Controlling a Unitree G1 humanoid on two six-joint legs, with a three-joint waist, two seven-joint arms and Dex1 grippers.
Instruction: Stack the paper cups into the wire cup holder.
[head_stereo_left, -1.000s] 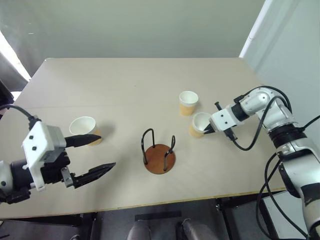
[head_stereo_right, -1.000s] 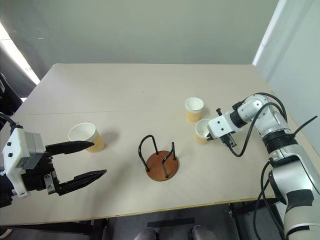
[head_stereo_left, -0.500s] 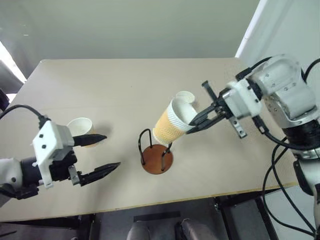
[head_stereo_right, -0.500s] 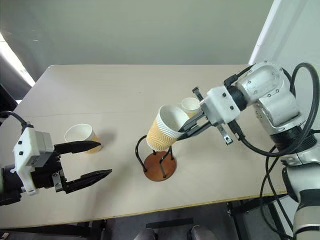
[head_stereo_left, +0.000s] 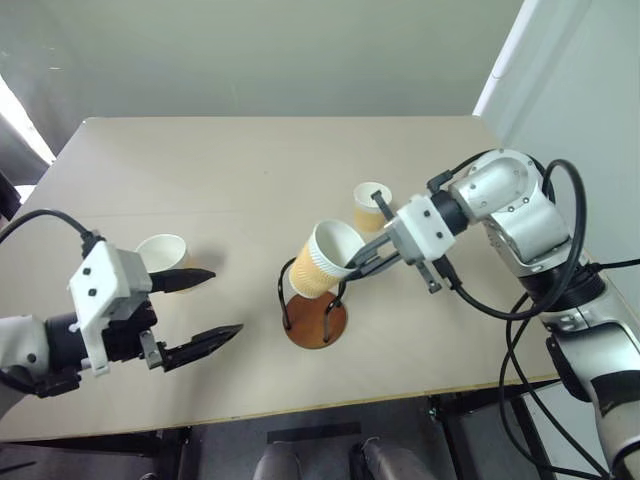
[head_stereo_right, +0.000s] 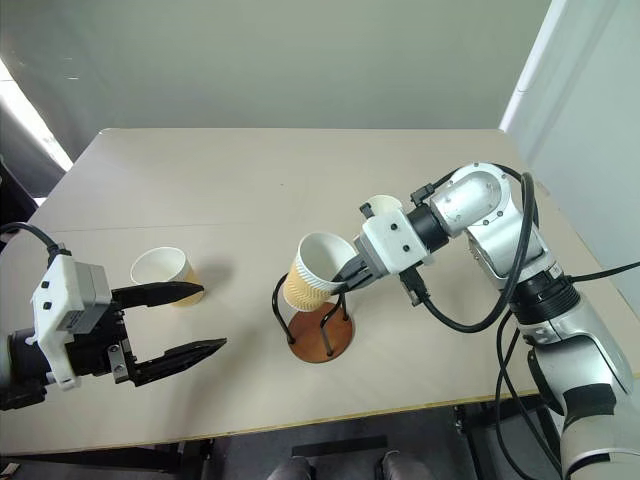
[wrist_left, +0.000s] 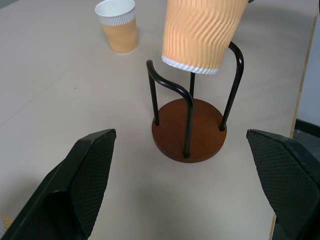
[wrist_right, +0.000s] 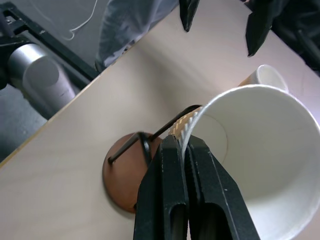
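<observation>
I've swung the right gripper (head_stereo_left: 357, 265) in from the 3 o'clock side of the surface (head_stereo_left: 250, 170) to the middle, and the cup it was reaching for a second ago is now off the surface. The fingers (wrist_right: 172, 200) are pinched tight on the rim of that cup (head_stereo_left: 318, 259), one inside the wall and one outside. The cup hangs tilted, mouth toward the right arm, its bottom just above the tops of the two black loops of the wire cup holder (head_stereo_left: 316, 315), which stands just below centre, toward 6 o'clock. From the left wrist view the cup's bottom is above the gap between the loops, not yet between them. I judge the carry nearly done; what remains is to right the cup and lower it in.

The left gripper (head_stereo_left: 195, 307) hovers at 8 o'clock with its fingers spread wide, holding nothing, pointed at the holder.

Count: three paper cups. One in the right grip, one upright at 9 o'clock (head_stereo_left: 164, 253) just beyond the left gripper's upper finger, one upright (head_stereo_left: 371, 207) near 2 o'clock behind the right wrist. One holder, with no cup in it yet.
</observation>
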